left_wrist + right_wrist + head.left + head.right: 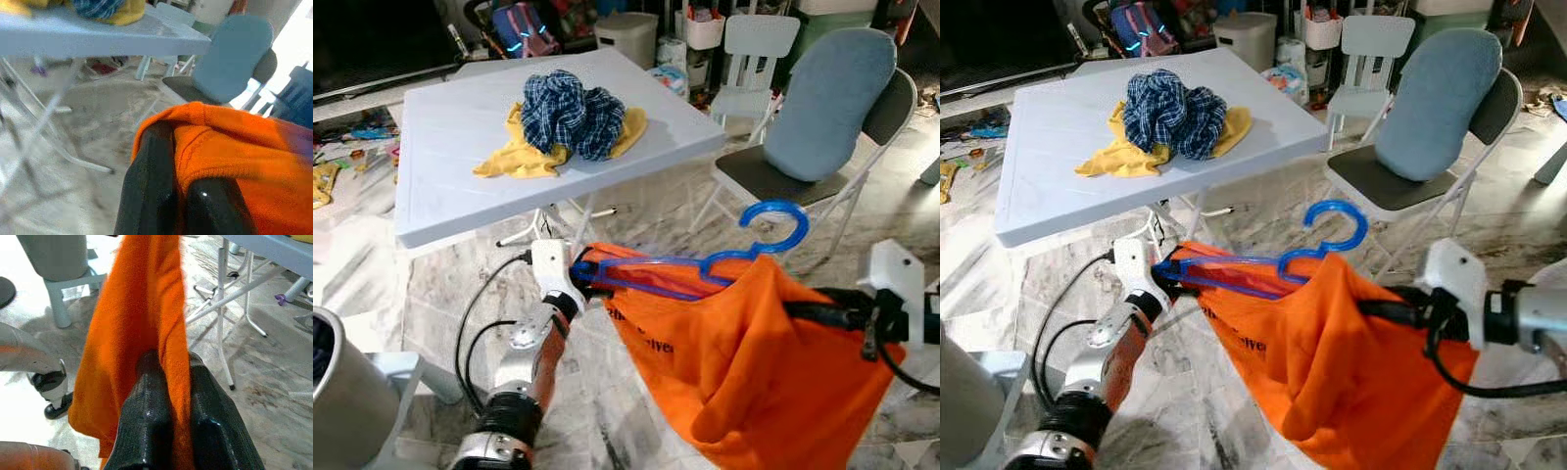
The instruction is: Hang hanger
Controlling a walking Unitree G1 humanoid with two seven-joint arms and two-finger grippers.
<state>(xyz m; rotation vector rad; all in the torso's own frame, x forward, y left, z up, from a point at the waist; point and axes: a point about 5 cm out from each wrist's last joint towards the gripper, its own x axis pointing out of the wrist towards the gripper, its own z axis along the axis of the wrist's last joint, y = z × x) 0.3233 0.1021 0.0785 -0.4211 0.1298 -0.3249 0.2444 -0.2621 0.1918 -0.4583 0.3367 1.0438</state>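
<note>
A blue plastic hanger (651, 277) lies partly inside the neck of an orange shirt (754, 372), with its hook (775, 227) sticking up free. The shirt hangs in the air between my two arms, in front of the table. My left gripper (579, 279) is shut on the shirt's left edge, right at the hanger's left tip. The left wrist view shows orange cloth (220, 142) pinched between its black fingers (151, 186). My right gripper (798, 311) is shut on the shirt's right side, and cloth (146, 308) runs between its fingers (146, 401).
A white folding table (440, 186) stands ahead with a blue plaid cloth (570, 113) on a yellow one (514, 157). To the right is a folding chair with a blue cushion (827, 103). A grey bin (342, 392) is at lower left. Clutter lines the far wall.
</note>
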